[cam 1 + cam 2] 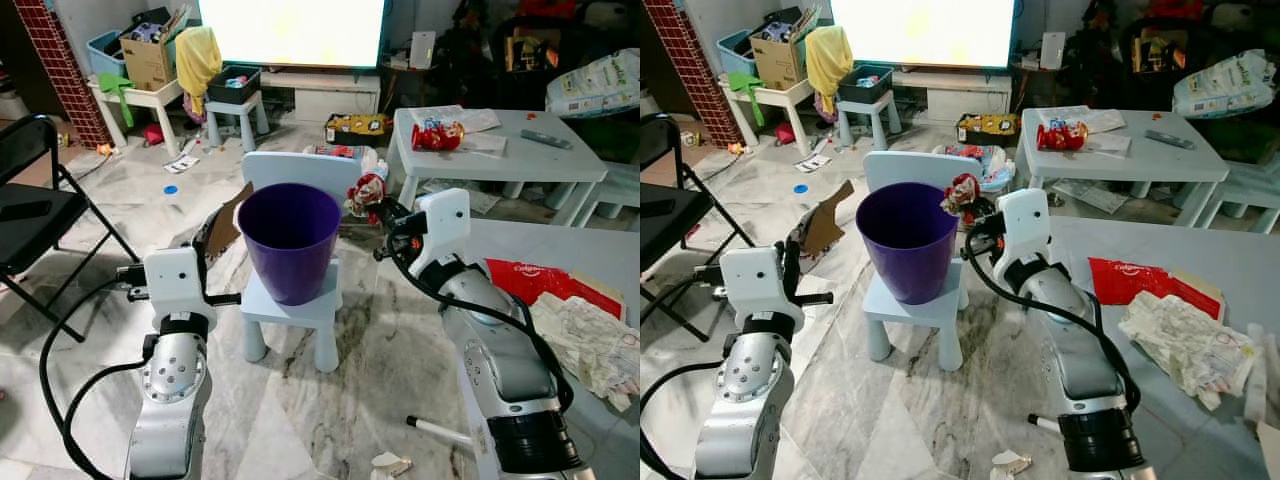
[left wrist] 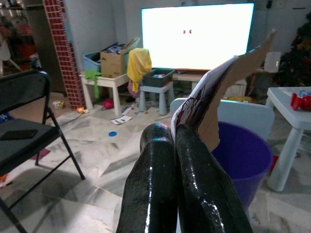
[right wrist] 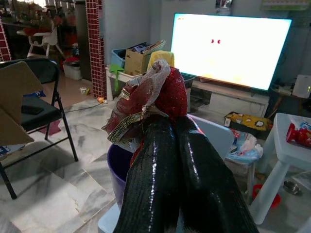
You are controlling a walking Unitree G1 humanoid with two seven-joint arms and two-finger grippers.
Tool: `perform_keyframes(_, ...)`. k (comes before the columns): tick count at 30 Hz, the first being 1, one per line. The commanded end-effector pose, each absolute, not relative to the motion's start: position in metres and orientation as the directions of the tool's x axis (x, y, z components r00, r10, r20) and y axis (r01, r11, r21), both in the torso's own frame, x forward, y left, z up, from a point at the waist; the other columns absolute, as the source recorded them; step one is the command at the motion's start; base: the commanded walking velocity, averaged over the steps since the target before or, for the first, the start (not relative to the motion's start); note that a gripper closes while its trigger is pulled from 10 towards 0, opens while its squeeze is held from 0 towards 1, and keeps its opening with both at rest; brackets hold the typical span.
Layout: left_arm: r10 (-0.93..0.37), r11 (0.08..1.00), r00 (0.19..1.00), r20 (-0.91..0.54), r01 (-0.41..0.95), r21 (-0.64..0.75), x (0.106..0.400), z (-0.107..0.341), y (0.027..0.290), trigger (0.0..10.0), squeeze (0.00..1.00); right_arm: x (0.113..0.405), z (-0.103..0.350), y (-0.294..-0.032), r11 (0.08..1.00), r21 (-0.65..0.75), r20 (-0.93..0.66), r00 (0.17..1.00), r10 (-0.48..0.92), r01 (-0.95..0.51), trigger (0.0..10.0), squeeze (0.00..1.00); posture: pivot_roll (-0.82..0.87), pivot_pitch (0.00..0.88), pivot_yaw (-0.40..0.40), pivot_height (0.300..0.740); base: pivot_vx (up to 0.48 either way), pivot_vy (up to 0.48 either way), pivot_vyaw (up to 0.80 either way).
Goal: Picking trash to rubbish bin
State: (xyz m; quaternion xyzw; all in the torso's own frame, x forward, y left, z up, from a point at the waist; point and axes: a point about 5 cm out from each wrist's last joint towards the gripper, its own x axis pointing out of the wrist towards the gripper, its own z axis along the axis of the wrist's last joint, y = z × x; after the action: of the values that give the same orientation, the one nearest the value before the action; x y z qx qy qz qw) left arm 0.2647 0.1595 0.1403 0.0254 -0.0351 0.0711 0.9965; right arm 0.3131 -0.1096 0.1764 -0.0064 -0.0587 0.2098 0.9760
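A purple bin [image 1: 290,240] stands on a small pale blue chair [image 1: 292,300] in front of me. My left gripper [image 1: 212,248] is shut on a piece of brown cardboard [image 1: 228,226], held just left of the bin's rim. In the left wrist view the cardboard [image 2: 228,92] sticks up from between the black fingers [image 2: 160,179]. My right gripper [image 1: 378,205] is shut on a crumpled red wrapper [image 1: 366,192] just right of the rim. The right wrist view shows the wrapper [image 3: 150,104] pinched above the bin [image 3: 119,170].
A grey table [image 1: 600,270] on my right carries a red bag [image 1: 535,280] and crumpled paper [image 1: 590,335]. A black folding chair [image 1: 35,215] stands left. A white table [image 1: 500,140] and a lit TV [image 1: 295,30] are behind. Small scraps [image 1: 390,464] lie on the marble floor.
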Motion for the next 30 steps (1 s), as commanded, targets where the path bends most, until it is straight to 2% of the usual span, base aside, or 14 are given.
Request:
perform_keyframes(1, 0.158, 0.985, 0.985, 0.066, -0.162, 0.054, 0.2647, 0.14, 0.1631, 10.0, 0.0, 0.3115, 0.1812, -0.1078, 0.908, -0.031, 0.126, 0.899, 0.419, -0.418, 0.0, 0.0, 0.1, 0.0, -0.037, 0.74, 0.0, 0.379, 0.0)
perform_keyframes(25, 0.171, 0.983, 0.984, 0.052, -0.174, 0.059, 0.2667, 0.1377, 0.1646, 10.0, 0.0, 0.3129, 0.1816, -0.1083, 0.909, -0.034, 0.124, 0.901, 0.416, -0.415, 0.0, 0.0, 0.1, 0.0, -0.038, 0.74, 0.0, 0.472, 0.0)
perform_keyframes(30, 0.163, 0.985, 0.984, 0.071, -0.167, 0.049, 0.2666, 0.1397, 0.1641, 10.0, 0.0, 0.3131, 0.182, -0.1081, 0.909, -0.033, 0.126, 0.901, 0.416, -0.415, 0.0, 0.0, 0.1, 0.0, -0.038, 0.74, 0.0, 0.135, 0.0)
